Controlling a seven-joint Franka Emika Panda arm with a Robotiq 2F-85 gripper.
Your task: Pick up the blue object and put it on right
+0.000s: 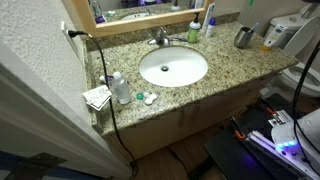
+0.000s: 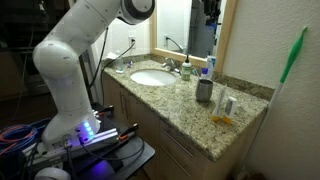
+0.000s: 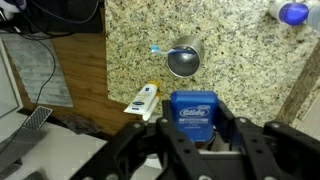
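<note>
In the wrist view my gripper is shut on the blue object, a small blue box labelled "Glide". Its fingers press on the box's two sides. I hold it high above the granite counter, over the counter's edge. A metal cup and a small white-and-yellow tube lie below. In the second exterior view the blue object can be made out near the top. My white arm and black gripper show there, and the arm's side at a frame edge in the first.
The counter has an oval sink with a faucet. There is a clear bottle with small green-and-white pieces at one end. The metal cup stands at the opposite end. A blue-capped bottle stands near the wall. Cables and equipment lie on the floor.
</note>
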